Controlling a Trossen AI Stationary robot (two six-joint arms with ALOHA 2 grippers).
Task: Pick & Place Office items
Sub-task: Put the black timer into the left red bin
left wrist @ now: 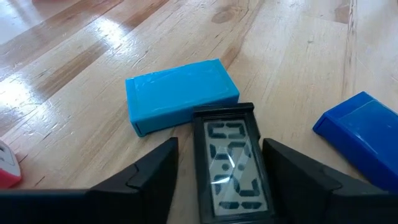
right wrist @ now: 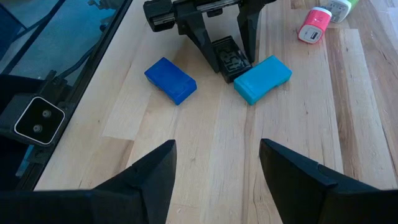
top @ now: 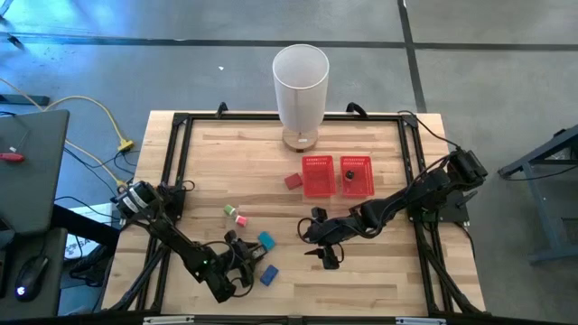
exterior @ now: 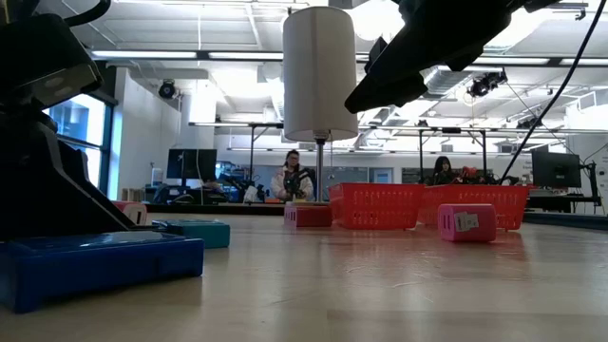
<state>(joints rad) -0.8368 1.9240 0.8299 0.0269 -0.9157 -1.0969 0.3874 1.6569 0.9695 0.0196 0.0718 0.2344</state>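
My left gripper [left wrist: 221,180] is open and low at the table's near left. Its fingers stand on either side of a black piece with a segmented face [left wrist: 231,165], which lies flat on the wood [right wrist: 230,59]. A teal piece [left wrist: 180,93] lies just beyond it and a blue piece [left wrist: 364,134] beside it [top: 269,275]. Pink and green pieces [top: 237,214] lie farther left, and a red piece [top: 292,181] sits by the baskets. My right gripper [right wrist: 217,180] is open above the table's middle [top: 325,253], holding nothing.
Two red mesh baskets sit right of centre toward the far side, with a dark item in the right one [top: 348,173]. A tall white cylinder [top: 301,86] stands at the far edge. A black frame [top: 176,144] borders the table. People sit in the room beyond.
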